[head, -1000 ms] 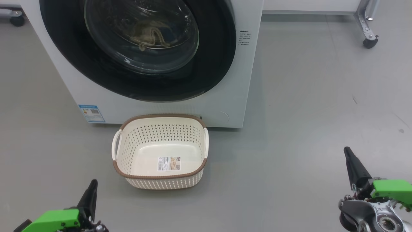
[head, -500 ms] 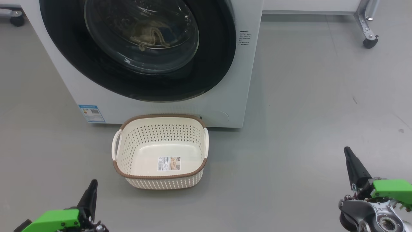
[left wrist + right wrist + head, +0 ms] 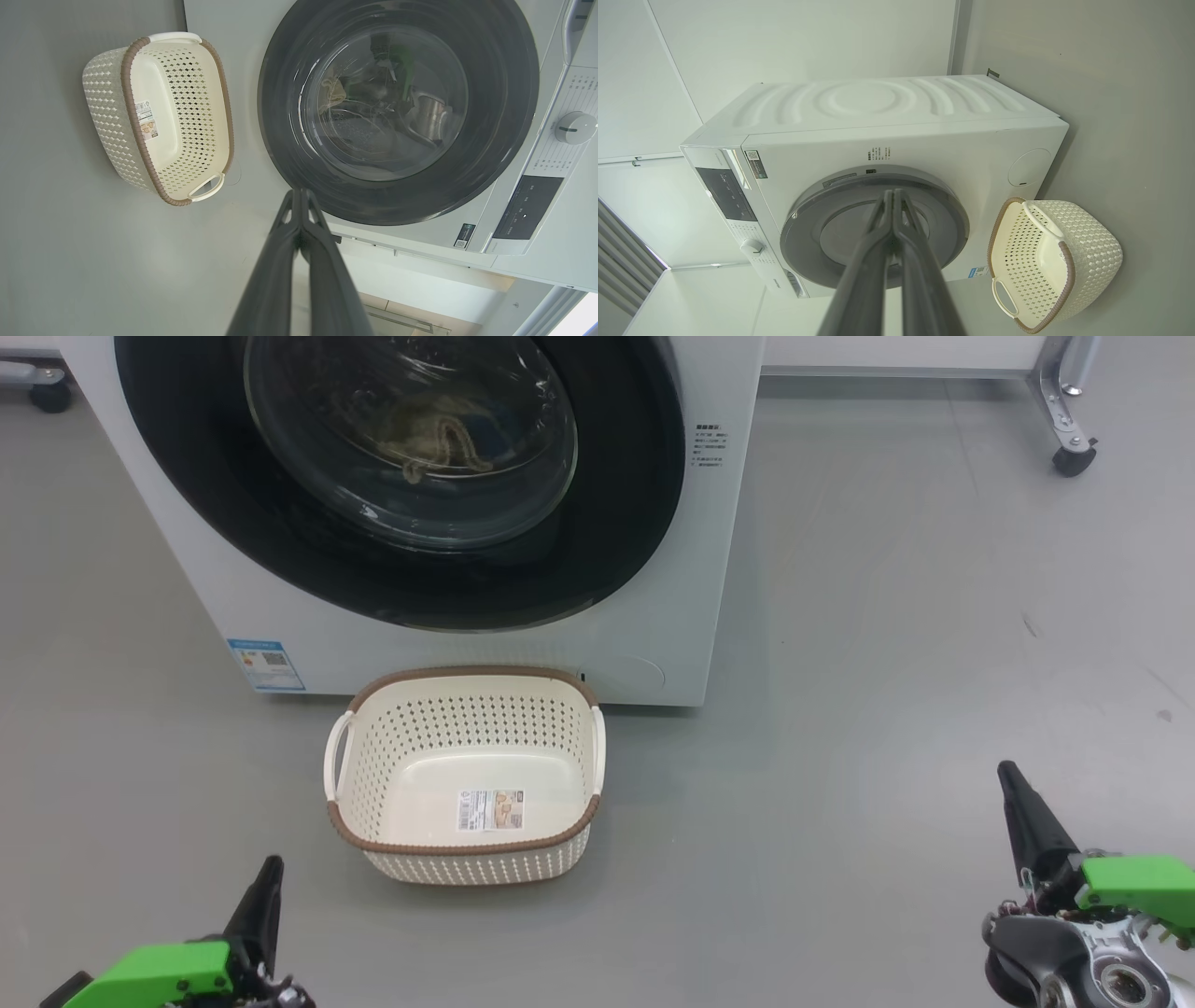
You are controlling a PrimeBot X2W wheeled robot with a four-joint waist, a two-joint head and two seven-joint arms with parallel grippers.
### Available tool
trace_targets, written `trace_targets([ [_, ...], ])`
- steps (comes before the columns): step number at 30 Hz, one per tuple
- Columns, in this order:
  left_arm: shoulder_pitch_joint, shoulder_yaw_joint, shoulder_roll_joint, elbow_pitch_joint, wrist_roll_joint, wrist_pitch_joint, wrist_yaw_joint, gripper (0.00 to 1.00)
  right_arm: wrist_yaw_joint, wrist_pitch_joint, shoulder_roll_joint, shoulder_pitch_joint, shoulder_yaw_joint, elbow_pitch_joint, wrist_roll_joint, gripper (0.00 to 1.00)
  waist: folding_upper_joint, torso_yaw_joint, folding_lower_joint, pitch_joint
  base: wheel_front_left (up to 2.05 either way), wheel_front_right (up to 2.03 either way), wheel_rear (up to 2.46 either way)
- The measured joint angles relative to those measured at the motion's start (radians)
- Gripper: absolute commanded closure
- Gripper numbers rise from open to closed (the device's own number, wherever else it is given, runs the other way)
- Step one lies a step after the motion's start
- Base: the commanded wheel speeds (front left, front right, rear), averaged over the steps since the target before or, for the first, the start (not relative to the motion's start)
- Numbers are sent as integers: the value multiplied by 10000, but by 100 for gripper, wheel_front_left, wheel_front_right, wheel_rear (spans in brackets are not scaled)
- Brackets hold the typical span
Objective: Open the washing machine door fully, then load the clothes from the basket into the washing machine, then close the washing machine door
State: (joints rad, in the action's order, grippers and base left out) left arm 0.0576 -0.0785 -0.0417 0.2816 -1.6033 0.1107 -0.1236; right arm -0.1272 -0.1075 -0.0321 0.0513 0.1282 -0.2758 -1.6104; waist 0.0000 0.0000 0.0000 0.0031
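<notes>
washer (image 3: 467, 653): white front-loader, upright | door (image 3: 616, 523): black rim, clear glass bowl, shut flush on washer | clothes (image 3: 439, 434): pale bundle behind door glass | basket (image 3: 467, 868): cream, perforated, brown rim, upright just before washer, bottom label (image 3: 489, 810) showing

1. The basket (image 3: 464, 775) sits on the floor (image 3: 887, 663) just before the washing machine (image 3: 653, 616).
2. The clothes (image 3: 434, 439) lie inside, behind the washing machine door (image 3: 401, 476).
3. A castor (image 3: 1072, 457) stands far right, behind.

The right gripper (image 3: 893, 193), long dark fingers pressed together, points at the glossy round door (image 3: 945, 219) of the large white washing machine (image 3: 924, 144), with the cream perforated plastic basket (image 3: 1092, 252) just near of it.
</notes>
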Motion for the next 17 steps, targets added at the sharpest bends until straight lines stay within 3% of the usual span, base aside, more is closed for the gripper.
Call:
trace_targets([
  [17,0,0,0,0,0,0,0,100,0,0,0,0,4,0,0,100,0,0,0,0,0,0,0],
])
